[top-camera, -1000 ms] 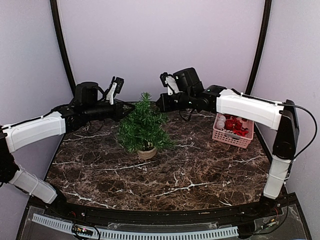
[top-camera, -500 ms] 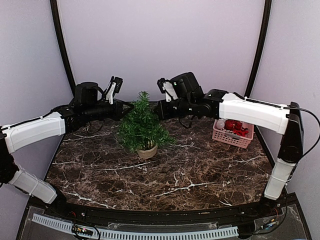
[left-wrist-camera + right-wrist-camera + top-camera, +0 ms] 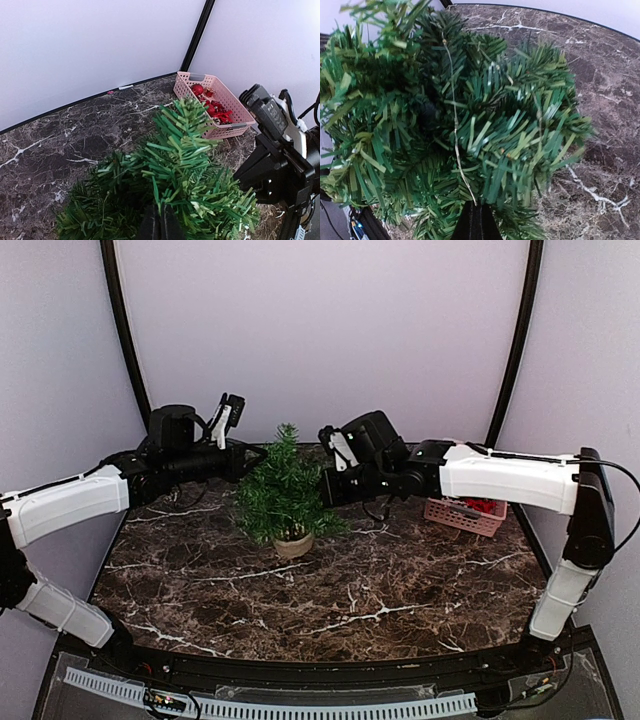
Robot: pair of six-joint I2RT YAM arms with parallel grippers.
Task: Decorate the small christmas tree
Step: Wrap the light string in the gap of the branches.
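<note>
Overhead, a dark brown marble tabletop (image 3: 350, 590) veined in white is seen, enclosed by pale lilac walls (image 3: 320, 330) with black poles (image 3: 122, 340) at the corners. The small christmas tree (image 3: 283, 495) is stood upright on its tan base, left of the middle. A pink basket (image 3: 462, 514) is set well apart, towards the far right edge. The left arm's fingers (image 3: 150, 227) are drawn narrow, pushed into the needles. The right arm's fingers (image 3: 467, 230) are pressed together at the foliage; a thin pale thread (image 3: 454, 115) is laid from their tips across the branches, though whether it is gripped cannot be told.
</note>
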